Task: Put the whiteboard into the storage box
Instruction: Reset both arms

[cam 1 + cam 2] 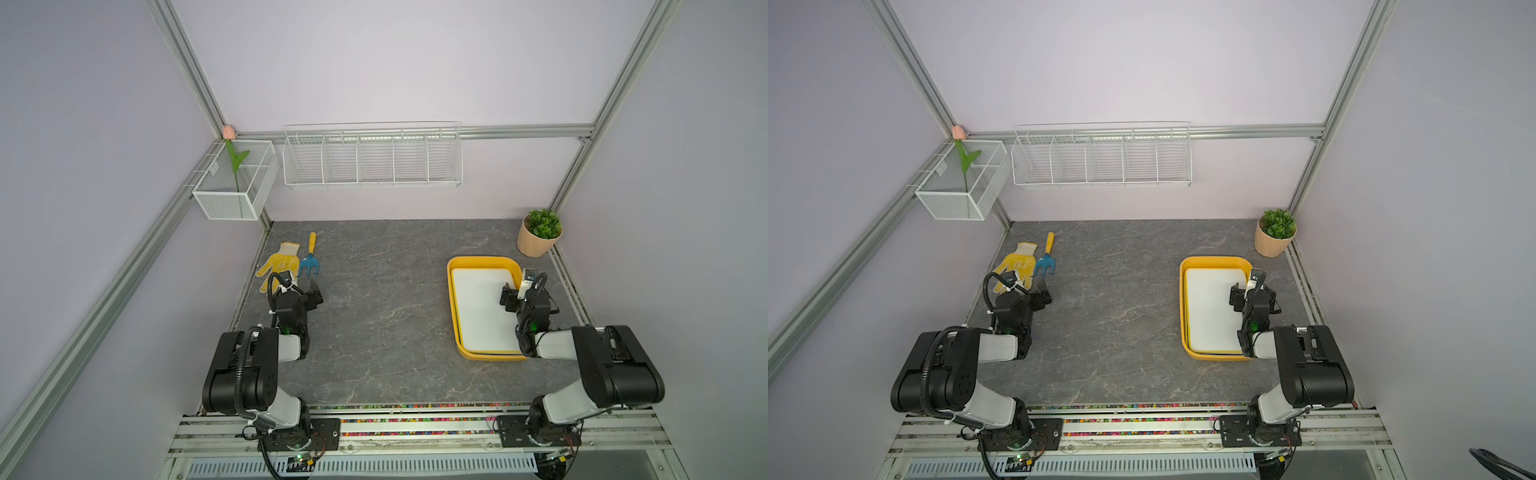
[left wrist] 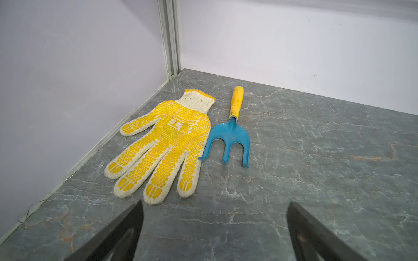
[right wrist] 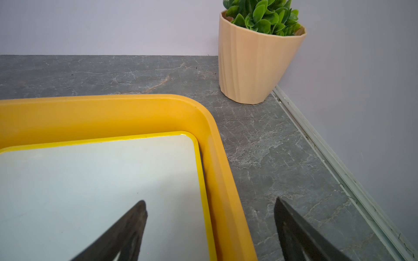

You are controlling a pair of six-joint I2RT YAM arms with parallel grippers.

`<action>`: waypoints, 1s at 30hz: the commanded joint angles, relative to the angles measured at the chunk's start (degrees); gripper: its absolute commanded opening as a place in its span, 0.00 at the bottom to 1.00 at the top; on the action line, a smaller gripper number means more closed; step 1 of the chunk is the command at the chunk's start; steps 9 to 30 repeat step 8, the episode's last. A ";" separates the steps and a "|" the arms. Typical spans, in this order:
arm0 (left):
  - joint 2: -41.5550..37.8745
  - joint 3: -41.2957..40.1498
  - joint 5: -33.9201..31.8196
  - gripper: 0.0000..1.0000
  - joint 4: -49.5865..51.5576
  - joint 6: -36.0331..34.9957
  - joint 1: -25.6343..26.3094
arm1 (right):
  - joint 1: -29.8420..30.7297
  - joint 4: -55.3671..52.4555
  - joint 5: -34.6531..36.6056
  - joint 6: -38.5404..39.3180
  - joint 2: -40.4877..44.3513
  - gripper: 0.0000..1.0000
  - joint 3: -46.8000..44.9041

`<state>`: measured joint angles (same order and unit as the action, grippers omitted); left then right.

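Observation:
The whiteboard (image 1: 478,311) (image 1: 1210,311) (image 3: 90,192), white with a thin yellow rim, lies flat inside the orange-yellow storage box (image 1: 482,261) (image 1: 1214,260) (image 3: 113,113) on the right side of the table. My right gripper (image 1: 517,286) (image 1: 1246,286) (image 3: 210,202) hovers open over the box's right wall. One finger is above the whiteboard, the other above the table outside the box, and nothing is held. My left gripper (image 1: 301,284) (image 1: 1027,284) (image 2: 216,203) is open and empty above bare table at the left.
A yellow dotted glove (image 1: 279,262) (image 2: 162,144) and a blue hand rake (image 1: 309,259) (image 2: 229,137) lie just beyond the left gripper. A potted plant (image 1: 539,235) (image 3: 257,56) stands in the back right corner. A wire rack (image 1: 372,156) and a mesh basket (image 1: 237,183) hang on the walls.

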<state>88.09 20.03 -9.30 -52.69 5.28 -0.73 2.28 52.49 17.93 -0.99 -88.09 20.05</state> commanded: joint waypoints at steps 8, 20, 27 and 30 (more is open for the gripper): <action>0.35 0.64 0.16 0.99 -1.63 -1.41 0.20 | -0.01 0.33 -0.27 0.99 0.01 0.89 0.78; 0.35 0.64 0.16 0.99 -1.63 -1.41 0.20 | -0.01 0.33 -0.27 0.99 0.01 0.89 0.78; 0.35 0.64 0.16 0.99 -1.63 -1.41 0.20 | -0.01 0.33 -0.27 0.99 0.01 0.89 0.78; 0.35 0.64 0.16 0.99 -1.63 -1.41 0.20 | -0.01 0.33 -0.27 0.99 0.01 0.89 0.78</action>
